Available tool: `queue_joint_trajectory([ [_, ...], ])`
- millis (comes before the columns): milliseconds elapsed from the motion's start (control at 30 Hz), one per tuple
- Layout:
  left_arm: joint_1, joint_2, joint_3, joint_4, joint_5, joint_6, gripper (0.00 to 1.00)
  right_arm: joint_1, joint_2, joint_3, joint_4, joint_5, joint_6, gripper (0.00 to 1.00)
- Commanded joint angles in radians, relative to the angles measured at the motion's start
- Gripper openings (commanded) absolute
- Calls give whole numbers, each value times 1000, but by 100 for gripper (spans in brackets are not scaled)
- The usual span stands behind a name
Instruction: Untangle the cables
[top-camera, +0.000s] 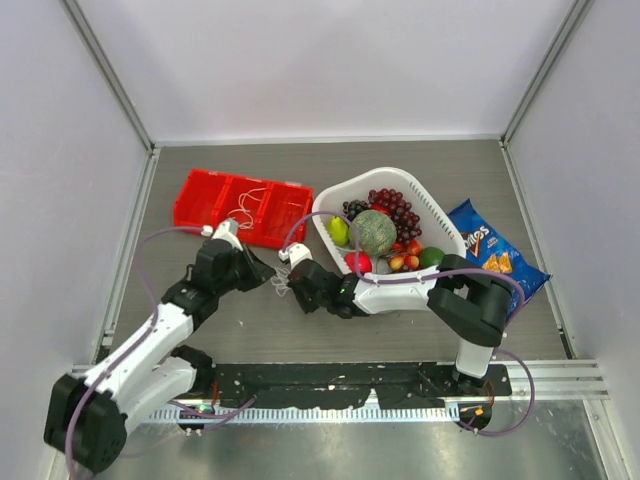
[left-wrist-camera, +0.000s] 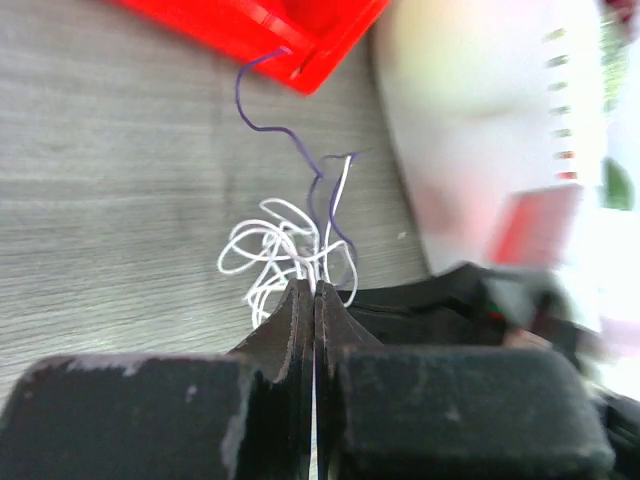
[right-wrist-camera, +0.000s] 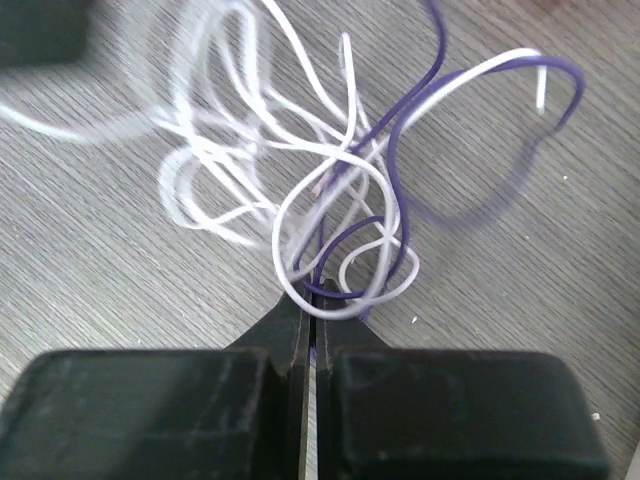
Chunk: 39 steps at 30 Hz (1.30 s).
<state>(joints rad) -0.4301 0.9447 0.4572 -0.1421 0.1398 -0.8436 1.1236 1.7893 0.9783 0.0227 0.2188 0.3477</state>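
We find the left gripper (left-wrist-camera: 313, 292) and right gripper (right-wrist-camera: 312, 298) pinched shut on the tangled cables (top-camera: 281, 284), off the near edge of the red tray (top-camera: 200, 200), left of the white basket (top-camera: 432, 205), with open table (top-camera: 250, 330) on the near side.

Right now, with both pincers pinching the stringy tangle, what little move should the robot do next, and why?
Probably ease the pincers slowly apart. The left pincer and right pincer are each shut on strands of the cables, close together, and the white cord and purple cord loop through each other, so a gentle pull might loosen them.
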Motion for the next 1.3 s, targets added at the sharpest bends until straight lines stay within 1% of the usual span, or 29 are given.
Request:
queue_joint_trajectory([
  [0, -4, -205, 136, -171, -107, 72, 0, -5, -10, -6, 42, 24, 13, 1],
  [133, -2, -362, 283, -280, -252, 156, 0, -7, -45, -46, 57, 25, 22, 1],
  [300, -2, -440, 475, -338, -321, 259, 0, -5, -67, -82, 74, 22, 34, 1],
  [533, -2, -477, 601, -318, -319, 339, 0, -5, -113, -115, 95, -9, 37, 1],
  [700, -2, -477, 741, -324, -304, 396, 0, -5, -120, -145, 105, 4, 36, 1],
  [833, -2, -462, 833, -329, -293, 406, 0, -5, -128, -145, 91, -13, 40, 2],
  [900, -2, -451, 833, -336, -278, 405, 0, -5, -157, -129, 65, -24, 34, 12],
  [967, -2, -445, 808, -340, -257, 397, 0, -5, -214, -115, 37, -33, 25, 27],
  [1067, -2, -437, 758, -320, -181, 396, 0, -4, -313, -101, -13, -42, 11, 39],
  [1100, -2, -432, 738, -307, -145, 396, 0, -5, -373, -92, -17, -55, 1, 45],
  [1133, -2, -431, 721, -292, -85, 394, 0, -4, -402, -84, -51, -68, -6, 47],
  [1167, -4, -426, 704, -281, -54, 390, 0, -4, -460, -75, -59, -87, -15, 50],
  [1200, -2, -422, 690, -271, -17, 382, 0, -5, -522, -70, -60, -105, -19, 52],
  [1233, -2, -416, 677, -258, 16, 376, 0, -5, -548, -67, -56, -131, -32, 56],
  [1267, -2, -411, 666, -252, 38, 364, 0, -5, -601, -66, -46, -145, -36, 57],
])
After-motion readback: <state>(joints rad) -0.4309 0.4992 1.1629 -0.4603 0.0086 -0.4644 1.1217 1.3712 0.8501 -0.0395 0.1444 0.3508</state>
